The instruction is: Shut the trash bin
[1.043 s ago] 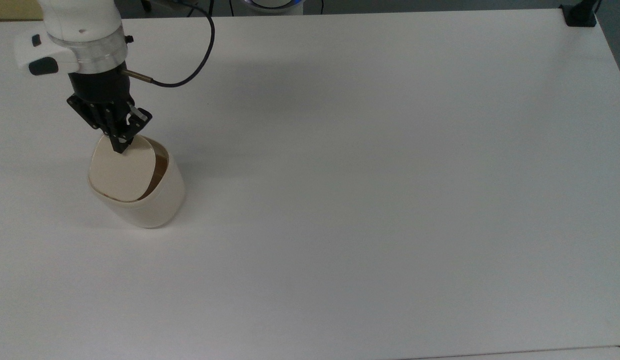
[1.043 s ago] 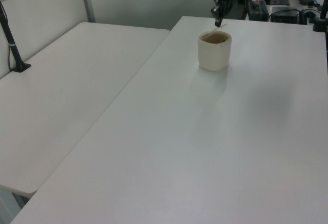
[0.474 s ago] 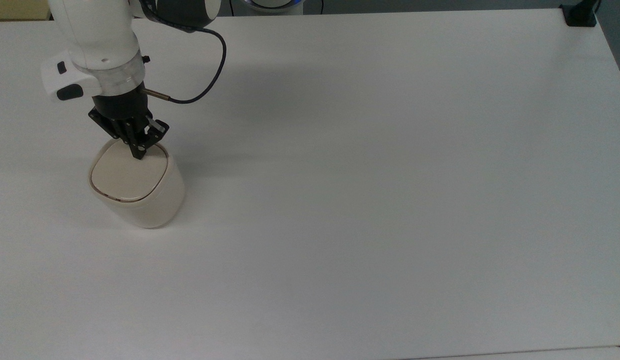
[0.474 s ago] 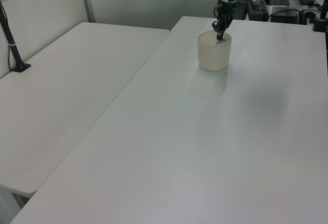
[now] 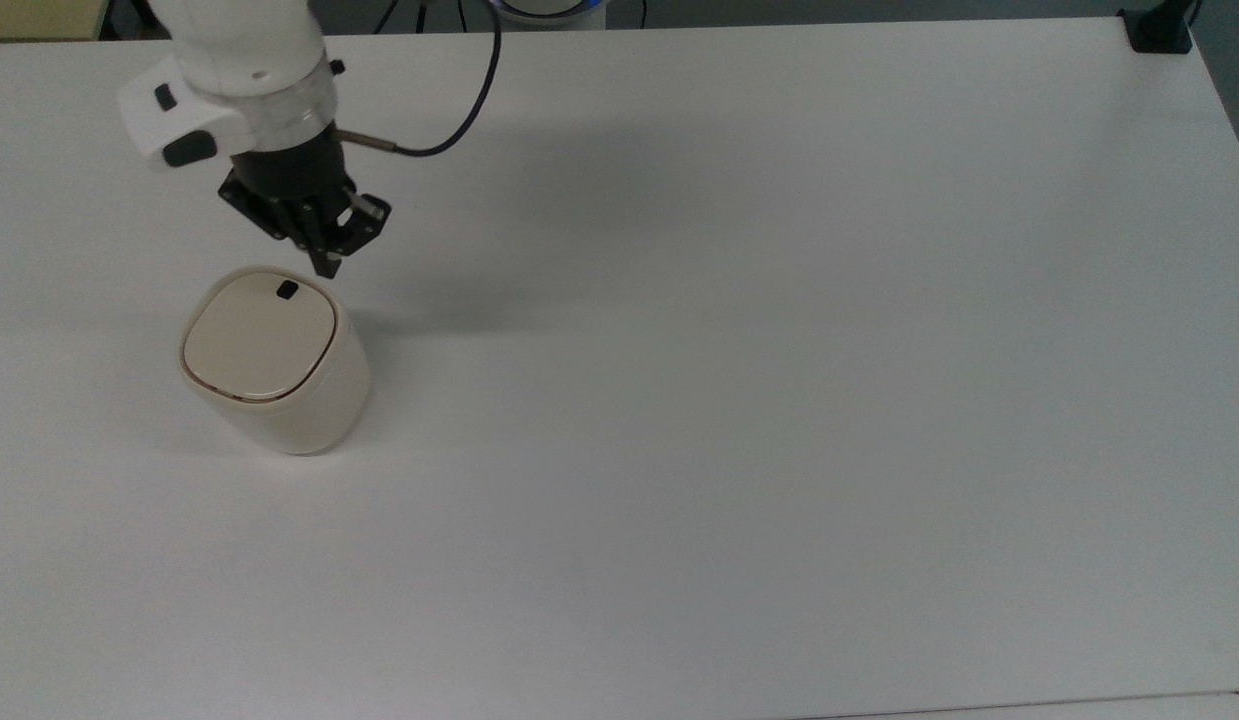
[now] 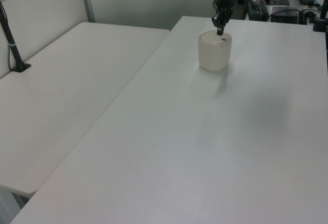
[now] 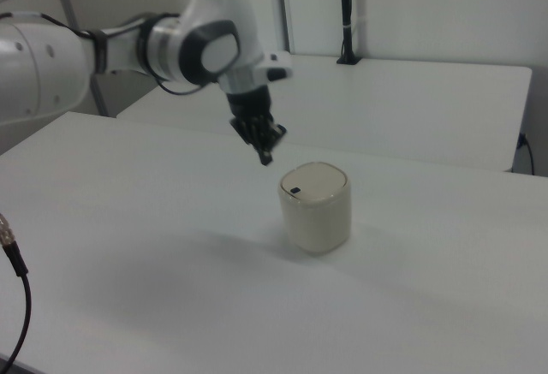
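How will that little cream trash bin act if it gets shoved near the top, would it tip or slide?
The trash bin looks like light, rigid plastic, so it would probably slide on the smooth table. Its body narrows toward the base, so a high push might tip it. The closed lid should stay flat.

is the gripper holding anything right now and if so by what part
Nothing is held. The gripper is shut and empty, raised clear of the trash bin, whose lid lies flat.

Even, soft overhead light; faint shadows on the white table (image 5: 739, 400); slight grain, no glare.
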